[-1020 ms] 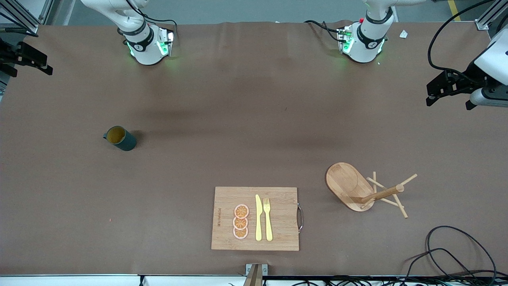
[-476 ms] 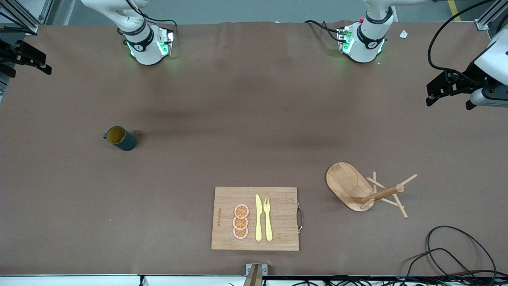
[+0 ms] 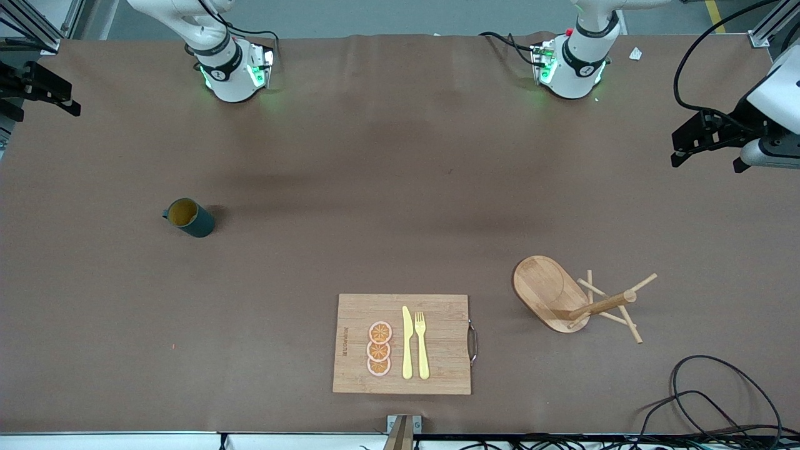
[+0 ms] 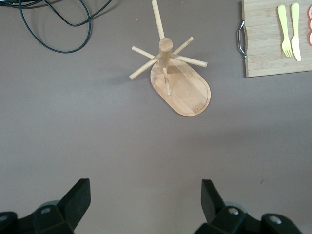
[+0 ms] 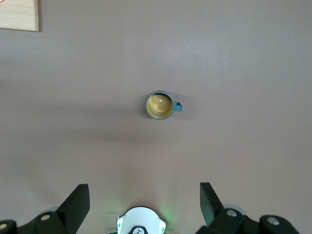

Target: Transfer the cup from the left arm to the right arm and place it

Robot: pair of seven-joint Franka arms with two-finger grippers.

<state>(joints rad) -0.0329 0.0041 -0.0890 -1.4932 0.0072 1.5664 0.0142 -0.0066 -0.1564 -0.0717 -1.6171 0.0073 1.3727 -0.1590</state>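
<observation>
Standing upright on the table toward the right arm's end, the cup point(image 3: 189, 217) has not moved in the last second, so the transfer has not begun. The right gripper point(image 5: 144, 204) hangs high over it, jaws wide and empty. The left gripper point(image 4: 146, 202) waits wide open above bare table.

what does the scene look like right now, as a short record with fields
cup: cup upright on the table toward the right arm's end, held by nothing
left gripper: left gripper open, empty, up over bare table
right gripper: right gripper open, empty, high above the cup
mug tree: mug tree toward the left arm's end
wooden board: wooden board carries orange slices, knife, fork
</observation>
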